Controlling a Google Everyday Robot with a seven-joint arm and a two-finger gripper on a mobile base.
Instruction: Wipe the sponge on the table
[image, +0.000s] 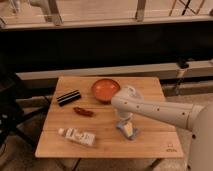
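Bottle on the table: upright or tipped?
Tipped: the bottle lies lengthwise on the table, near its front edge. The gripper is at the sponge.

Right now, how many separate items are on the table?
5: black case back left, orange bowl back centre, red item mid-left, white bottle front left, sponge right of centre, beneath the hand. The arm may hide more.
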